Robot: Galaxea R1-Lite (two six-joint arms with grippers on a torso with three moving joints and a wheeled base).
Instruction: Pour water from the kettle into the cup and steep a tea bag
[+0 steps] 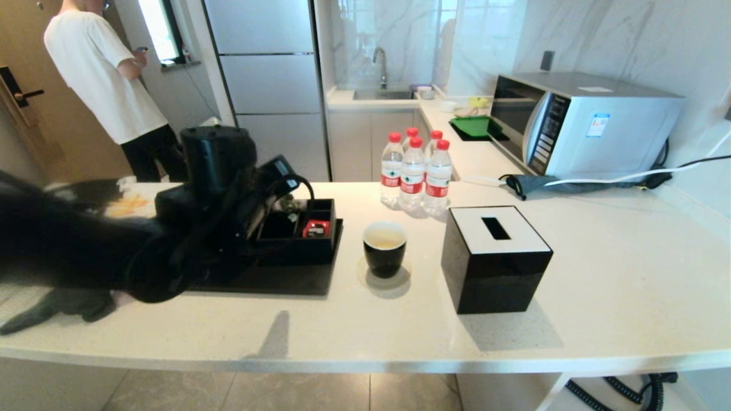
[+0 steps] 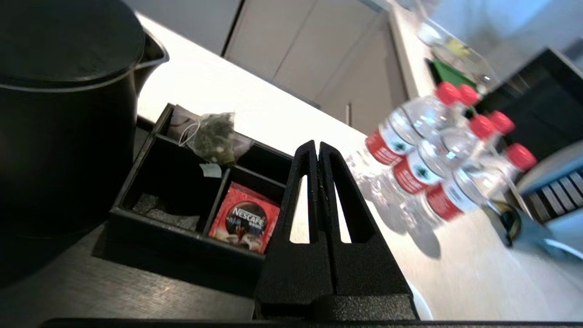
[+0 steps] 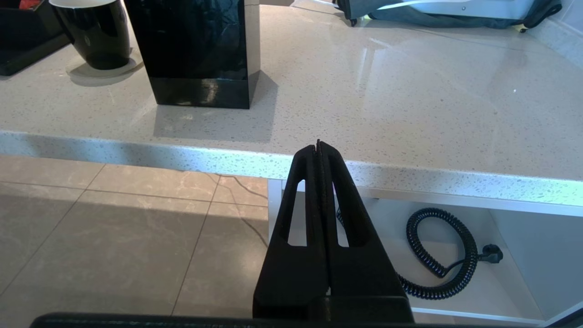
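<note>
On my feed the left claw (image 2: 318,150) was clenched with nothing between its fingers, the two tips pressed flat together. It hung above the black tray (image 1: 274,279) on the left part of the surface (image 1: 599,274), close to the compartment box (image 2: 182,228). From the head camera the left arm (image 1: 85,240) covered much of that side, and the claw itself was lost among the arm's dark shapes.

The kettle (image 2: 63,114) stood upright on the tray, lid on, just beside the box. The tea bag (image 2: 212,136) lay in one of the box's far compartments, its thin string looping off one side. A red packet (image 2: 246,223) sat in a nearer compartment.

The cup (image 1: 385,248) stood upright on the surface, just to the right of the tray and left of the black tissue box (image 1: 494,257), apart from both. It held water (image 1: 385,240) with a faint yellowish tint, filling it most of the way. I saw no tea bag in it. Five red-capped bottles (image 1: 414,171) were grouped behind the cup.

The right claw (image 3: 319,148) was also clenched on nothing. It was parked off the front edge of the surface, above its level, above the tiled floor (image 3: 114,218), with a coiled black cord (image 3: 437,255) on a shelf under the surface. A person in a white shirt (image 1: 103,74) stood in the background near the door.
</note>
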